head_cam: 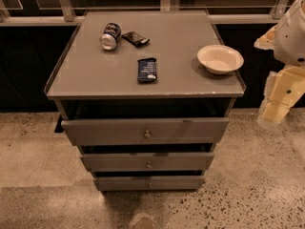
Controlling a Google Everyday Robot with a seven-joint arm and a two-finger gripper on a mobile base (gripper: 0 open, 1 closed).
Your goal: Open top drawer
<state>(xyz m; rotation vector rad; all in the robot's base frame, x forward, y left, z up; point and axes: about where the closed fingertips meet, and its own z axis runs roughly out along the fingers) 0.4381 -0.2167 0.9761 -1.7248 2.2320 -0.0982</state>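
Observation:
The grey cabinet (95, 75) stands in the middle of the camera view with three drawer fronts. The top drawer (105, 130) has the widest, tallest front, with a small brass knob (147, 134) at its centre. A dark gap shows between it and the cabinet top. My gripper (274, 112) is the cream part hanging at the right edge, beside the cabinet's right side. It is higher than the top drawer, well to the right of the knob, and touches nothing.
On the cabinet top lie a tipped can (110, 36), a dark snack bag (135, 38), a blue bar (147, 70) and a white bowl (220, 58). Two narrower drawers (119, 162) sit below. Speckled floor (248, 194) lies in front; a railing (66, 6) runs behind.

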